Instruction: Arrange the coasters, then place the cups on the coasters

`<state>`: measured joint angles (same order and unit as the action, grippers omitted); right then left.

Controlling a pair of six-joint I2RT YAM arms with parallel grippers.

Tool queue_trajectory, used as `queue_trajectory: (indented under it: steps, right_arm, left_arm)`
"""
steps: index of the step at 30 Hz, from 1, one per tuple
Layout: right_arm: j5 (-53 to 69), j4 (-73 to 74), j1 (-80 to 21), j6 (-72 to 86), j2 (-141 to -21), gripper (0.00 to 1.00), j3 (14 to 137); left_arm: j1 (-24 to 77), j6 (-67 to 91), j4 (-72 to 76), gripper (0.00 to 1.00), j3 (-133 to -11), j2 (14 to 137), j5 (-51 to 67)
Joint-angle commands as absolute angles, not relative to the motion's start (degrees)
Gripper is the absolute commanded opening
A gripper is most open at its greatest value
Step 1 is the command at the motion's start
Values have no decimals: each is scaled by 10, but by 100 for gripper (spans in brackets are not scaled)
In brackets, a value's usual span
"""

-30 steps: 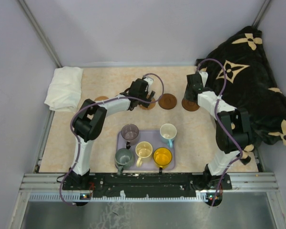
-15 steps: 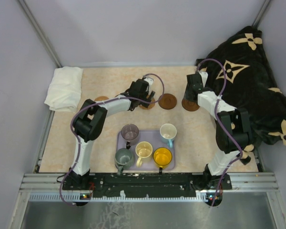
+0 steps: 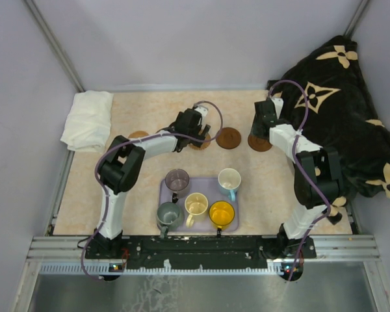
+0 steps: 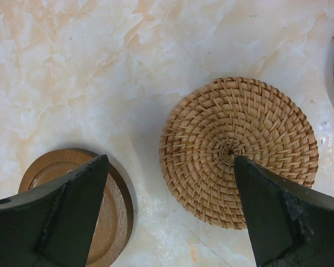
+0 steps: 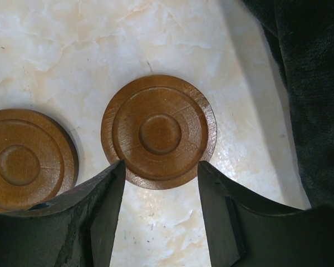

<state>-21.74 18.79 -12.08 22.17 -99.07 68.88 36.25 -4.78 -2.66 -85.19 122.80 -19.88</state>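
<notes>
Beige marbled desk (image 3: 136, 175) inside grey walls, with one folded white cloth (image 3: 88, 120) at its far left and one dark flower-patterned blanket (image 3: 338, 84) heaped at the right. Cups, counted: five, all standing on the single lavender rectangular tray (image 3: 205, 186) at the near middle. They are the purple-grey cup (image 3: 177, 180), white cup (image 3: 229, 179) with a blue handle, cream cup (image 3: 196, 204), yellow-orange cup (image 3: 221, 212) and grey-green cup (image 3: 168, 214). Coasters, counted from overhead: four flat discs in a row across the far half, namely the tan coaster (image 3: 138, 135), woven coaster (image 3: 200, 143), middle wooden coaster (image 3: 229, 138) and right wooden coaster (image 3: 260, 143). The woven one is coiled rattan; the two wooden ones are smooth, dark brown, with turned concentric rings. My left wrist camera also shows a ringed wooden disc (image 4: 116, 214) just beside the woven coaster, partly behind my finger; I cannot tell whether it is one already counted. My left end effector (image 4: 170, 161) stands fully spread above the woven coaster, holding nothing. My right end effector (image 5: 161, 167) is about half parted over the right wooden coaster, gripping nothing; contact cannot be judged.
</notes>
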Motion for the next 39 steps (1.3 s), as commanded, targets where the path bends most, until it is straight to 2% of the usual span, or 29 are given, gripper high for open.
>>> queue_trajectory:
  steps: [1, 21, 34, 39]
  right_arm:
    - [-229, 162, -117, 224, -994, 56, 698]
    - [-240, 172, -118, 226, -980, 55, 675]
    - [-253, 172, -117, 221, -954, 55, 657]
    - [-248, 168, -100, 223, -953, 61, 652]
  left_arm:
    - [361, -46, -19, 99, -824, 1188, -188]
    - [361, -30, -1, 99, -811, 1100, -208]
    - [346, 32, -14, 99, -724, 997, -236]
    - [324, 65, -26, 100, -683, 950, -240]
